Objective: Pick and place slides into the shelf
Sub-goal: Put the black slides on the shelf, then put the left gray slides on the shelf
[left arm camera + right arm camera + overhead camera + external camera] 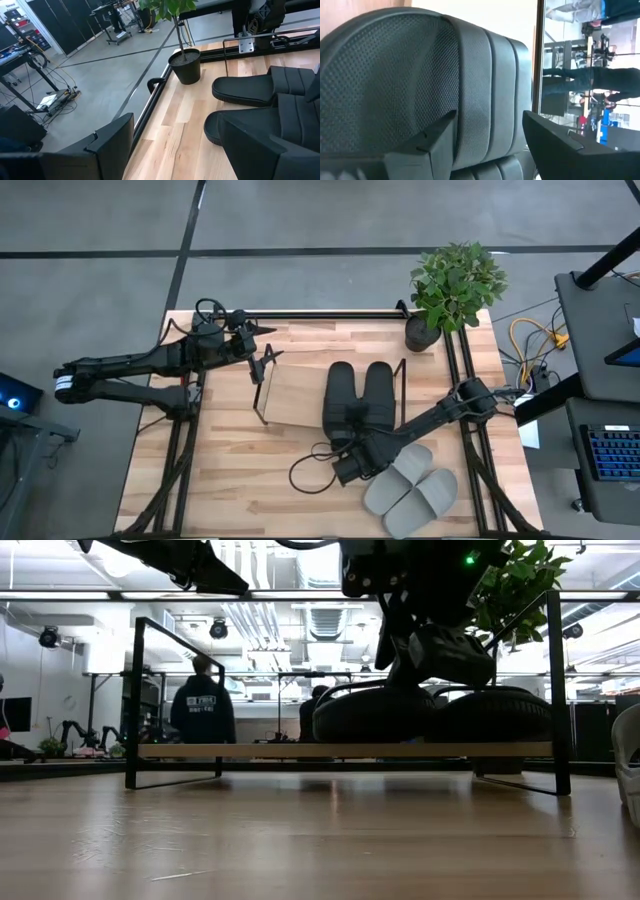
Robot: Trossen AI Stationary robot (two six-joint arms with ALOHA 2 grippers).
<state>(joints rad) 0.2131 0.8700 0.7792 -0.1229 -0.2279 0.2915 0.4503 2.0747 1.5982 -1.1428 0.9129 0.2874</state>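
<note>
From overhead I see the right arm reaching in from the right edge of the tabletop, stretched low and diagonally toward the middle, its wrist pitched down. The right claw sits at the near ends of the two matte black slip-on slides, which lie side by side on the right half of the low shelf with the light wood board and thin black wire end frames. In its wrist view the two dark fingers stand spread wide with the ribbed strap and dotted footbed of a black slide filling the gap between them; I cannot tell whether they touch it.

The light grey pair of broad-strap slides lies on the tabletop near the front right corner, just beside the right arm, off the shelf.

The left arm comes in from the left edge, folded at the elbow, with the left claw held above the shelf's left end frame, fingers wide apart and holding nothing. Its wrist camera looks across the black slides toward a green leafy plant in a black pot at the back right corner.

In the low view, the black slides rest on the board, with a person in a dark jacket standing in the room behind.
</note>
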